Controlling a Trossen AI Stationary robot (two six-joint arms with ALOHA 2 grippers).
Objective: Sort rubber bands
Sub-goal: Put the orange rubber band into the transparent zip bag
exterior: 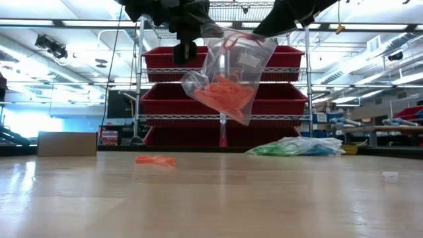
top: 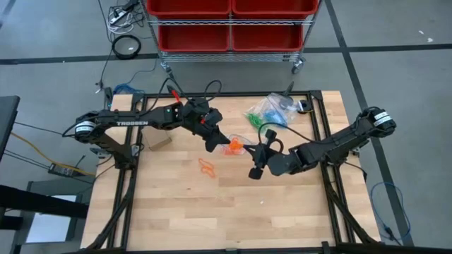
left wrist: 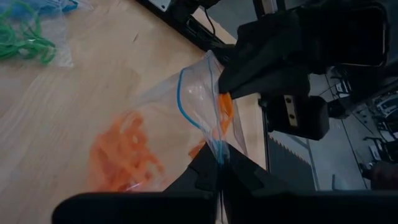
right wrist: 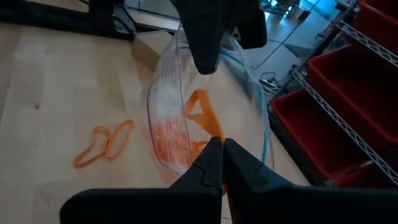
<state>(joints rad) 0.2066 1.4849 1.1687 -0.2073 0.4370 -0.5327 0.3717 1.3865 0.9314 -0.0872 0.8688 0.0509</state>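
Both arms are matte black, built of boxy links joined by rounded joints. The left arm (top: 134,120) carries white "TROSSEN" lettering along its long link, and a round grey-white cap marks its shoulder end. The right arm (top: 332,144) has a like cap at its shoulder (lettering there cannot be read). Red accents show near the left wrist. Thin black cables loop beside each wrist.

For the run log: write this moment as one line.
left gripper: shut on clear bag | right gripper: shut on orange band at bag's mouth | bag: aloft, orange bands inside | loose orange bands: on table
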